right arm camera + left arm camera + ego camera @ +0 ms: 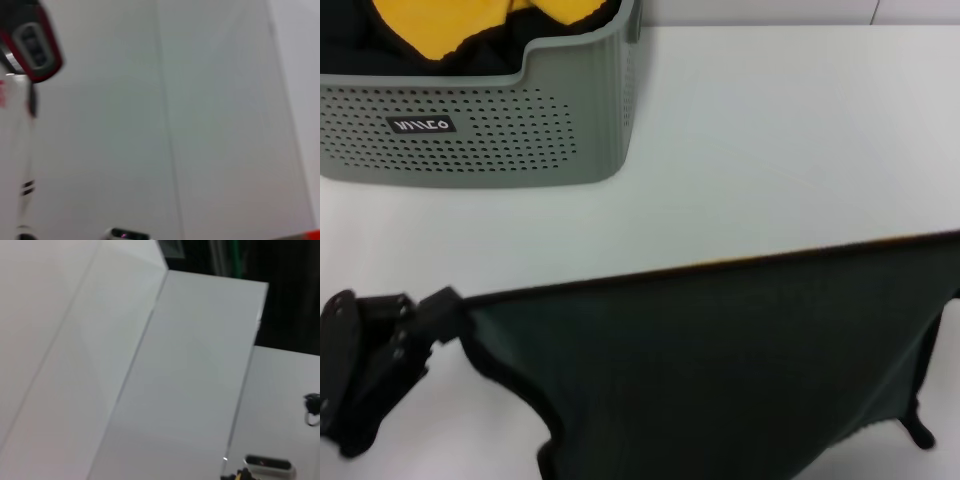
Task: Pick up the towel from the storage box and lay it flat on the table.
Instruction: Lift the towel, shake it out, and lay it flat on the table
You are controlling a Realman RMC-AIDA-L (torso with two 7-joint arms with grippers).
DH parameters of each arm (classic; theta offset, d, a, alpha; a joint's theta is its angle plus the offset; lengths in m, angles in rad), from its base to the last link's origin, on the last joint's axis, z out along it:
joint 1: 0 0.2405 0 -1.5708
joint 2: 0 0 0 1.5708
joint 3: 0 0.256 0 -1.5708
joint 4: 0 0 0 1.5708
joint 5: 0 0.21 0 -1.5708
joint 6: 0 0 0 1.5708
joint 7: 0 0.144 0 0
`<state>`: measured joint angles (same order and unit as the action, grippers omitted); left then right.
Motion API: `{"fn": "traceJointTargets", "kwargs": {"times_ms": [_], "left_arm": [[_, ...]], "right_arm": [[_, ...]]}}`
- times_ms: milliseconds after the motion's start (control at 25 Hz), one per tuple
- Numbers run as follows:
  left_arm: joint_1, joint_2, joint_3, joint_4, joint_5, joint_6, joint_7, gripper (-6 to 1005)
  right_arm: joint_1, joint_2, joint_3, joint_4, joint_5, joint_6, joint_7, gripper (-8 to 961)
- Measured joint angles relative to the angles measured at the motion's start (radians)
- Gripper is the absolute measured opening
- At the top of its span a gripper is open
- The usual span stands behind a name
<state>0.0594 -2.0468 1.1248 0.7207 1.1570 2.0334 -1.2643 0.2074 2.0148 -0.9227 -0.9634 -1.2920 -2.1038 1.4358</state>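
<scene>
The towel (720,360) hangs spread out, dark green face toward me, with black edging and a thin yellow line along its top edge. It stretches across the near part of the table (770,150) from lower left to the right border of the head view. My left gripper (452,303) is at the lower left, shut on the towel's left top corner. The towel's right top corner runs out of the picture and my right gripper does not show. The storage box (500,130) stands at the far left of the table. Neither wrist view shows the towel or the fingers.
The other yellow-and-black cloth (450,25) lies inside the storage box. White tabletop spreads between the box and the towel's top edge. The wrist views show mostly pale wall panels (175,380), with a dark area beyond them in the left one and a red-edged device (32,42) in the right one.
</scene>
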Motion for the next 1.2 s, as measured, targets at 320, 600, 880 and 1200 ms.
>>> {"fn": "traceJointTargets", "kwargs": {"times_ms": [320, 600, 880, 1200], "left_arm": [[-0.293, 0.023, -0.149, -0.365, 0.2, -0.122, 0.125, 4], [-0.383, -0.001, -0.151, -0.373, 0.22, -0.347, 0.144, 5], [-0.424, 0.003, -0.152, -0.364, 0.217, -0.467, 0.145, 3], [-0.462, -0.011, -0.146, -0.364, 0.224, -0.669, 0.172, 18]], "right_arm": [[0.118, 0.0, 0.024, 0.286, -0.156, 0.13, -0.188, 19], [0.201, 0.004, 0.0, 0.383, -0.167, 0.377, -0.247, 19], [0.311, 0.009, -0.026, 0.478, -0.169, 0.61, -0.266, 19], [0.427, 0.013, -0.05, 0.612, -0.148, 0.831, -0.3, 19]]}}
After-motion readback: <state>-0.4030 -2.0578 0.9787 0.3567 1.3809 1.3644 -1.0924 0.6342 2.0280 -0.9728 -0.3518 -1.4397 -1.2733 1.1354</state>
